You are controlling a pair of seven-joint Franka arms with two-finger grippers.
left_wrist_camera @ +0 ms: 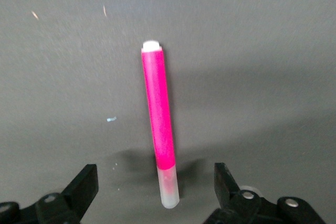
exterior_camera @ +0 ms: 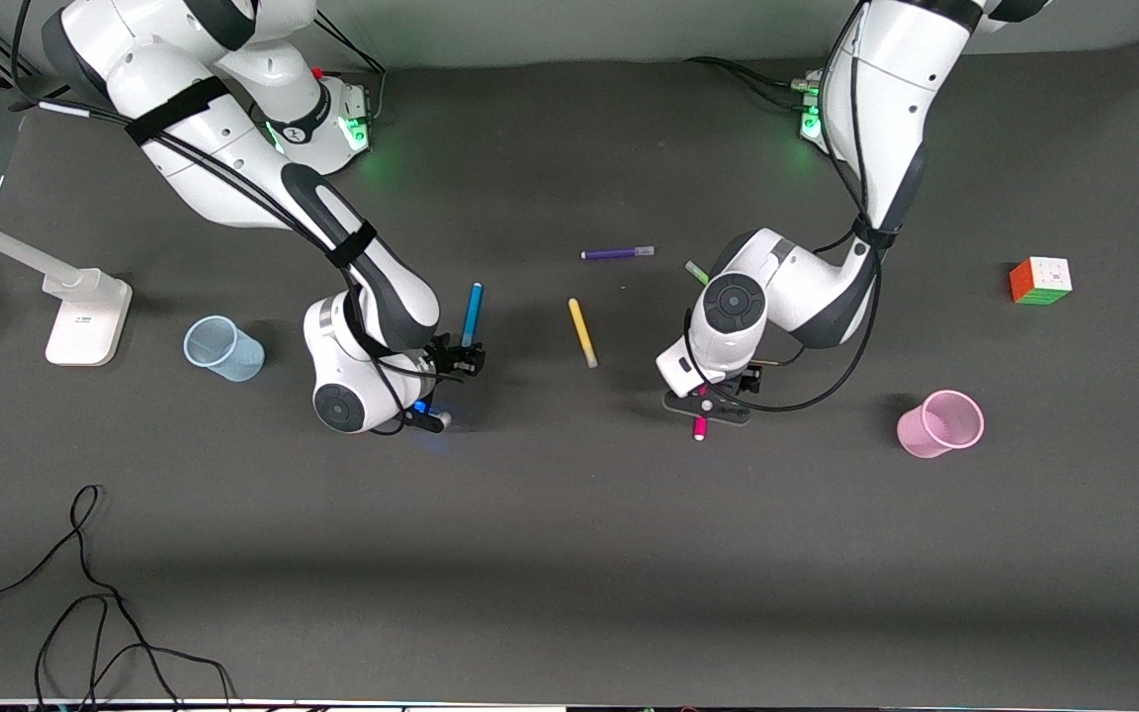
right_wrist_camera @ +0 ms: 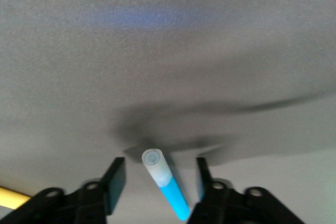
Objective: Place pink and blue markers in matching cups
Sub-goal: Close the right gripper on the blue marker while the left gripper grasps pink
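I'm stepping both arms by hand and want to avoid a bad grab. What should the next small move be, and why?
Probably close both grippers. The left gripper straddles the pink marker lying on the table, fingers open either side. The right gripper likewise brackets the blue marker, open. Neither is clamped yet, and the blue cup and pink cup stand without markers.

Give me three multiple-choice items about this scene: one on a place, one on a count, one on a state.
1. Where is the pink cup?
A. toward the left arm's end of the table
B. toward the right arm's end
C. on the cube

2. How many pens lie on the table?
A. three
B. five
C. seven

3. How does the left gripper stand at the pink marker?
A. open around it
C. shut on it
B. holding it over a cup

Key: 1 A, it stands nearer the left arm; 2 B, blue, yellow, purple, green, pink; 3 A, both fingers stand apart from the marker.
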